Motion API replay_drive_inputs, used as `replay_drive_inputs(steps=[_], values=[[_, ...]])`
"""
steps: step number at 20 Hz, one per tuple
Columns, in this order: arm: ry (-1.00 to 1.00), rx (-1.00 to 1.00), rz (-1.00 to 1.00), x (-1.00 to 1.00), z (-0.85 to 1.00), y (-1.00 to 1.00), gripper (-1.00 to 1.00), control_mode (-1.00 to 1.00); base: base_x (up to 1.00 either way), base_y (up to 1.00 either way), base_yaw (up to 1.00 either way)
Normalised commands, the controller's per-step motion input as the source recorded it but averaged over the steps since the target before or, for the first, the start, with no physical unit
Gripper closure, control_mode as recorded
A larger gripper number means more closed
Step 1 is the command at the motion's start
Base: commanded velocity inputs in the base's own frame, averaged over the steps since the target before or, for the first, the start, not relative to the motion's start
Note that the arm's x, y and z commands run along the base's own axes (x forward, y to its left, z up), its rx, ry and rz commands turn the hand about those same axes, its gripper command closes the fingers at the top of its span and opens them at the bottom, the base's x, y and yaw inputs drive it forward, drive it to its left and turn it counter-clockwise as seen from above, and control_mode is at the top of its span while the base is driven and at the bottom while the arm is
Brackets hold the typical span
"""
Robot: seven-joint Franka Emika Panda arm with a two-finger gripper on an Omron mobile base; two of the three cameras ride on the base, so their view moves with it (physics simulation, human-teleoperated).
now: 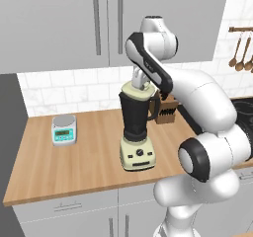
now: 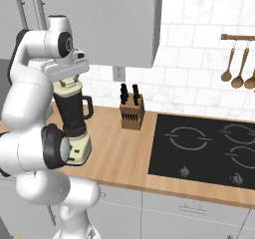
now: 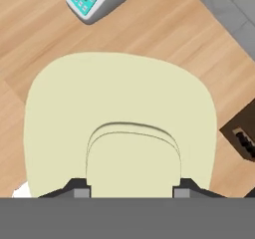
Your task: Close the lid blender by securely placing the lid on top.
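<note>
1. Pincer point(image 3: 131, 185) was narrowed onto the raised knob of the lid point(image 3: 119, 108), fingertips point(image 3: 79, 188) flanking it.
2. Lid sat on top of the blender point(image 1: 137, 127) jar, directly beneath the hand.
3. Kitchen scale point(image 1: 64, 129) stood well left; knife block point(image 2: 132, 111) near the right.
4. Wooden tabletop point(image 1: 59, 172); white tiled wall behind; black hob point(image 2: 209, 151) to the right.

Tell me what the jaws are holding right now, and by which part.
The gripper holds the lid by its raised centre knob, one jaw on each side, over the blender.
</note>
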Motion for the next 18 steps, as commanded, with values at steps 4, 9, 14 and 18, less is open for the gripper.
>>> replay_drive_inputs(steps=[4, 9, 14, 18], values=[[-0.08, 0.00, 0.12, 0.00, 0.04, 0.00, 1.00, -1.00, 0.00, 0.00, 0.00], [-0.21, -0.04, 0.11, 0.00, 0.03, 0.00, 1.00, -1.00, 0.00, 0.00, 0.00], [-0.17, -0.14, 0.11, 0.02, -0.04, 0.07, 1.00, -1.00, 0.00, 0.00, 0.00], [0.12, -0.02, 0.08, 0.06, -0.14, 0.00, 1.00, -1.00, 0.00, 0.00, 0.00]])
